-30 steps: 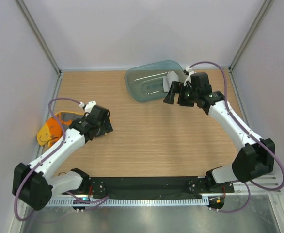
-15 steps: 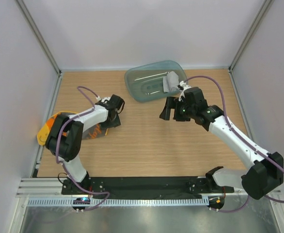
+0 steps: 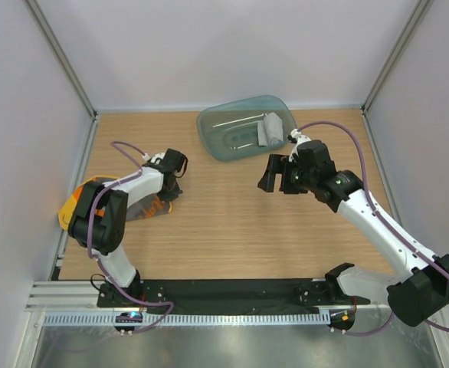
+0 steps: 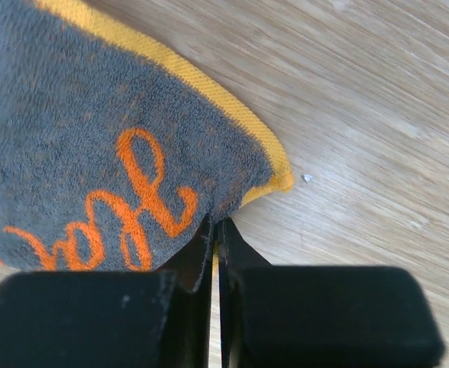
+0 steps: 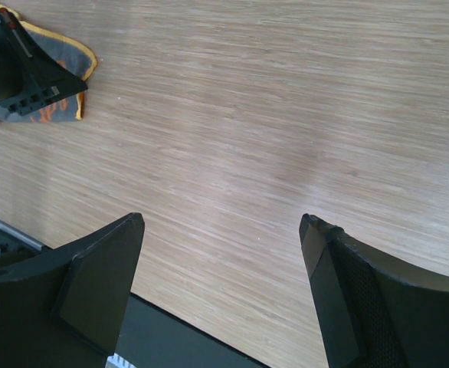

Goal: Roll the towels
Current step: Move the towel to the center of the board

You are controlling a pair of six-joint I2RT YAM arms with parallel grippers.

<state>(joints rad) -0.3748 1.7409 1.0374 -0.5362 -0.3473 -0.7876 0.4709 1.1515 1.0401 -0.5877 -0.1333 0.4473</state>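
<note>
"Left gripper (image 4: pixel 214 230) is squeezed tight. I think it pinches the edge of the yellow-orange towel (image 4: pixel 94 138), but it's hard to see."

"Where's that towel?"

"On the left of the table (image 3: pixel 224 230). Right gripper (image 5: pixel 224 230) is wide apart above the table, holding nothing. The grey towel (image 3: pixel 270 129) sits in the teal tray (image 3: pixel 224 136)."

Towel: grey terry towel with yellow-orange hem and orange lettering (image 4: pixel 94 138), lying flat.
Gripper: black left gripper (image 4: pixel 215 234), fingers pressed together on the towel's edge.
Tabletop: pale wood-grain tabletop (image 4: pixel 362 115), beneath the towel.
</note>
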